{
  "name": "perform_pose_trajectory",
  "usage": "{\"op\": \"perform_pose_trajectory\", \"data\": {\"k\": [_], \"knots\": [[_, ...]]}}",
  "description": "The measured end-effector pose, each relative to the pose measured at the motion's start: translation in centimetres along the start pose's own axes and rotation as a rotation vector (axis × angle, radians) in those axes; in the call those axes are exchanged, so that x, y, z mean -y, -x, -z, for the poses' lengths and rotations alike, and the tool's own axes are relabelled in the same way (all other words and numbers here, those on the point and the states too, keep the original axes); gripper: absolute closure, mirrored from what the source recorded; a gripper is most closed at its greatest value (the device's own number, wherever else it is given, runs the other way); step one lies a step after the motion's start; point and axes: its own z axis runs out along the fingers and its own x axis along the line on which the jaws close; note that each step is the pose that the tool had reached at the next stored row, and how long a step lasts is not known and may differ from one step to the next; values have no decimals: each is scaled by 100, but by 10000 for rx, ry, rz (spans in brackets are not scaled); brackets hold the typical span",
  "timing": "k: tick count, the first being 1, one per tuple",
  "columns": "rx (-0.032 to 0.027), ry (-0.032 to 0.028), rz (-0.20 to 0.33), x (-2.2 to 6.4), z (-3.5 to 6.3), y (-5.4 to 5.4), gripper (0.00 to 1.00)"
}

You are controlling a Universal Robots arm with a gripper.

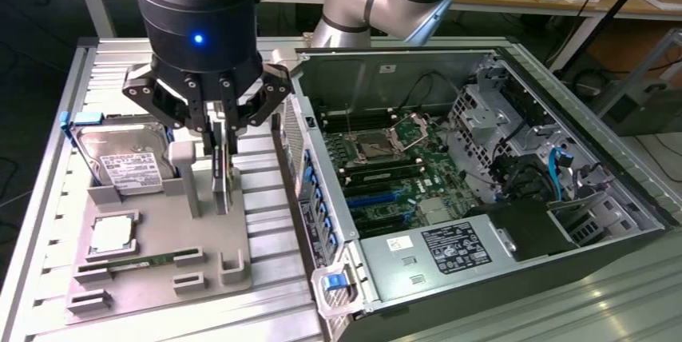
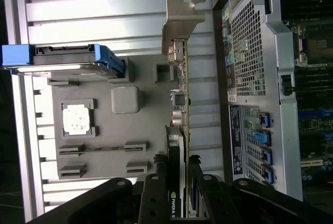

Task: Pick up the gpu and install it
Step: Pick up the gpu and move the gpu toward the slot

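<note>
The gpu (image 1: 220,186) is a thin dark card held on edge above the grey fixture tray (image 1: 160,278). My gripper (image 1: 219,138) is shut on its upper edge, one finger on each face. In the wrist view the gpu (image 2: 183,94) runs edge-on away from my gripper (image 2: 182,182), with its silver end bracket (image 2: 179,18) at the far end. The card's lower edge is close to the tray's upright holder; I cannot tell whether it touches. The open computer case (image 1: 458,166) stands at the exterior view's right of the tray.
On the tray lie a silver hard drive (image 1: 126,158) with a white label, a square CPU (image 1: 112,234) and a slim RAM stick (image 1: 144,262). The case wall (image 2: 255,78) with blue slot latches runs beside the card. The motherboard (image 1: 384,166) lies inside the case.
</note>
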Motion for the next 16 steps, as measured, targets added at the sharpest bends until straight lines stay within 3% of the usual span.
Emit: {"op": "perform_pose_trajectory", "data": {"k": [16], "knots": [[0, -1, 0, -2, 45, 1, 73]]}}
